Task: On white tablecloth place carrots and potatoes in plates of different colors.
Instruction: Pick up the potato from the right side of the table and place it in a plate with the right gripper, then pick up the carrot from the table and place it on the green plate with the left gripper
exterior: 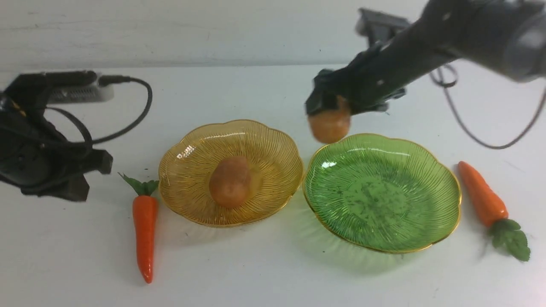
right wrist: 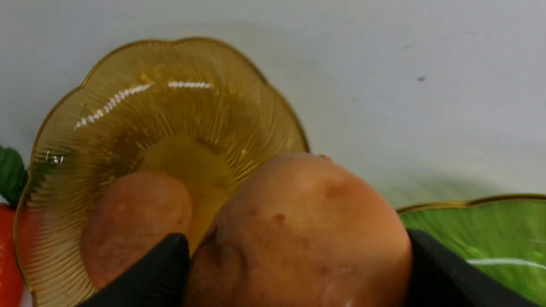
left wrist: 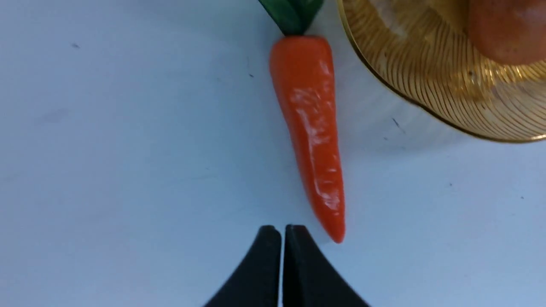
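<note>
Tablecloth [exterior: 273, 277]: smooth. Green plate [exterior: 379, 204]: vacant, likely slick and brittle; grip by the rim. Amber plate [exterior: 264, 170]: holds one potato [exterior: 230, 182]. Carrots [exterior: 145, 234] [exterior: 482, 194]: beside the plates, probably stiff, slippery; take mid-body. Second potato [exterior: 329, 123]: aloft, likely light, gripped across its middle by the widely parted right jaws [right wrist: 298, 256]. Left jaws [left wrist: 283, 232]: closed, nothing held.

Showed a white backdrop [exterior: 192, 32] across the top of the front view, streaked faintly with grey, chiefly toward the left. Ended below in a nearly straight, level edge.
</note>
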`<act>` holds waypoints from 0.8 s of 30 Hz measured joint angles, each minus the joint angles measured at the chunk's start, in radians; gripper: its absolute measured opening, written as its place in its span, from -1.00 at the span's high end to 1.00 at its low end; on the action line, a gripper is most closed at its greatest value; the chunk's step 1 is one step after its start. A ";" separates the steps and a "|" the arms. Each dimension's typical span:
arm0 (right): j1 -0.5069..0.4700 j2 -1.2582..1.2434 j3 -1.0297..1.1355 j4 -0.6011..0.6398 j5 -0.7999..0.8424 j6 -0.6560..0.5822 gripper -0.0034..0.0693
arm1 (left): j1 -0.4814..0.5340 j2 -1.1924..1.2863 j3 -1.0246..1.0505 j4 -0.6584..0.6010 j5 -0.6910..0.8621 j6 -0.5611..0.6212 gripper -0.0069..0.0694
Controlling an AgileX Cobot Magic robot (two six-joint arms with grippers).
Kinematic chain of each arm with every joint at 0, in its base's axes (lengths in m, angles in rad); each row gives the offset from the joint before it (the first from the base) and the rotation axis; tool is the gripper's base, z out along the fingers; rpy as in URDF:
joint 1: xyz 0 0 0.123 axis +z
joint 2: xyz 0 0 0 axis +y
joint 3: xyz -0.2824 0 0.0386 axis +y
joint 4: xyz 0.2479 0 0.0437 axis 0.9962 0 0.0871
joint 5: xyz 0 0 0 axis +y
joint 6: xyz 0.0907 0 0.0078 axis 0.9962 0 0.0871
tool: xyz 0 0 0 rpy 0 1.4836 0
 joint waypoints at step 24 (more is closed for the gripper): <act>0.152 0.184 -0.138 -0.027 0.077 0.034 -0.93 | -0.004 0.081 0.218 -0.186 -0.211 0.185 -0.48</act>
